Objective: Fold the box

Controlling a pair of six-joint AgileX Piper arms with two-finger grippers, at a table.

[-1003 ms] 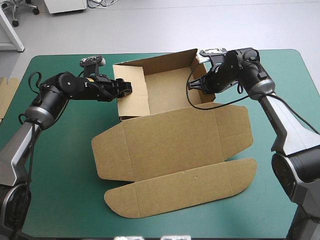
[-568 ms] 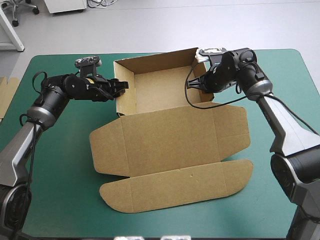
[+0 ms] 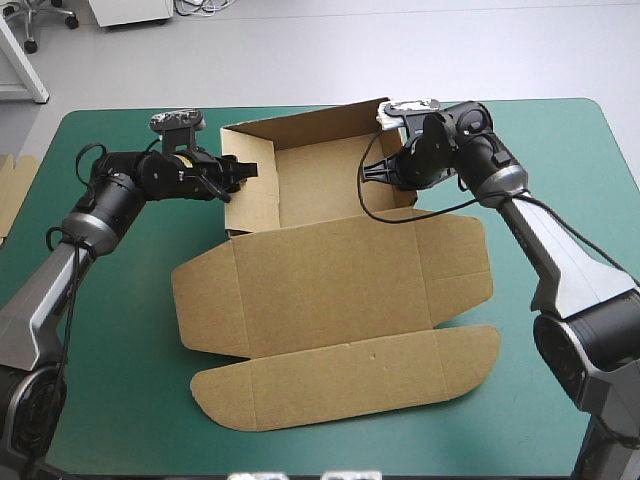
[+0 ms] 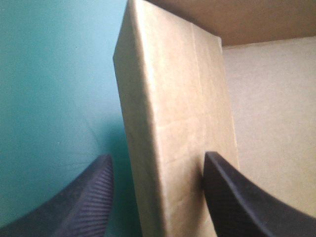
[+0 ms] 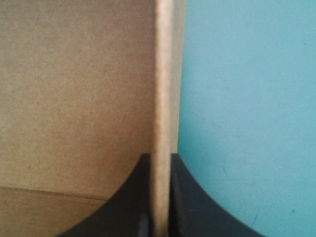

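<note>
The brown box (image 3: 330,270) is an open tray at the table's far middle, with its lid and front flap lying flat toward the near edge. My left gripper (image 3: 243,175) straddles the tray's left wall (image 4: 173,98). Seen from the left wrist, this gripper (image 4: 157,156) is open: one finger is inside against the wall, the other outside with teal-green cover showing between it and the board. My right gripper (image 3: 400,172) is at the tray's right wall. From the right wrist, that gripper (image 5: 159,155) is shut on the wall's thin edge (image 5: 163,74).
More brown board (image 3: 15,190) pokes in at the table's left edge. Bare teal-green cover (image 3: 120,330) lies on both sides of the box. The flat front flap (image 3: 350,380) reaches close to the table's near edge.
The left-hand flap, earlier leaning into the tray, still leans that way. The whole box has slid a little to the left with both grippers.
</note>
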